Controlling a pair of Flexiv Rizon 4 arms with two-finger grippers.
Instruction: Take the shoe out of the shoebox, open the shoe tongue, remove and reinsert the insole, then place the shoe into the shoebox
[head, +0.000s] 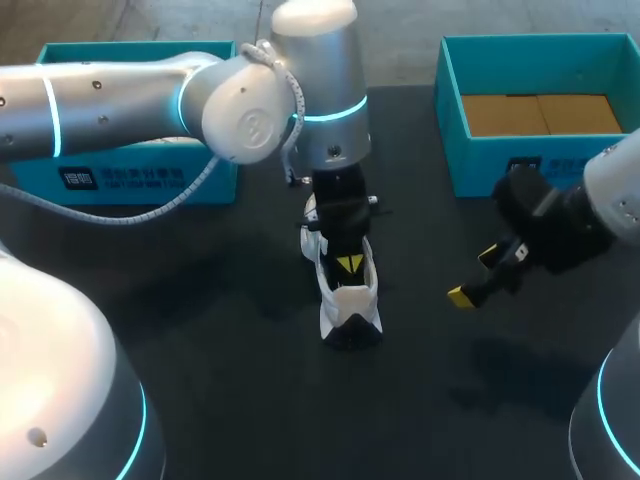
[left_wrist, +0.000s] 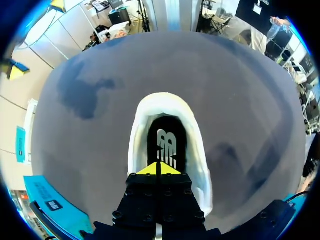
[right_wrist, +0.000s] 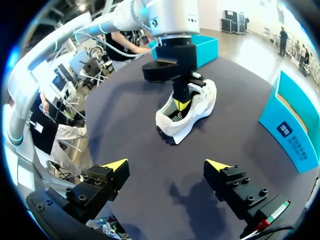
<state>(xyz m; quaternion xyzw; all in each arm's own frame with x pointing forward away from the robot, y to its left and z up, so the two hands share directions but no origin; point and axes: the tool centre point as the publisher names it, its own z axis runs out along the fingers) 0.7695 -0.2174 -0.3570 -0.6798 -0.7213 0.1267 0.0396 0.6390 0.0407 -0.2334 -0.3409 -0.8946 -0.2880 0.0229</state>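
Counting step 1 as done, given the shoe (head: 348, 305) standing sole-down on the dark bench (head: 200, 320), near its middle and well apart from the 2 teal boxes at the far edge: the open shoebox (head: 480, 165) on the right, showing only its brown floor, and a 2nd box (head: 130, 178) on the left, behind the left arm. Looks to be somewhere in the insole step, with the left gripper (head: 349, 264) plunged straight down into the shoe's opening, its 2 yellow tips pressed together just above the insole (left_wrist: 166, 145), seen lying dark and flat inside. Cannot tell whether pinching the insole's edge or merely touching it, nor whether about to lift it out or finishing its return. Cannot judge the tongue either, hidden beneath the left gripper's body. Off to the shoe's right, hovering over bare bench and touching nothing: the right gripper (head: 475, 275), fingers spread wide, apparently waiting to help. Left for certain: setting the shoe back into the shoebox. Probably left as well: part or all of the insole work.
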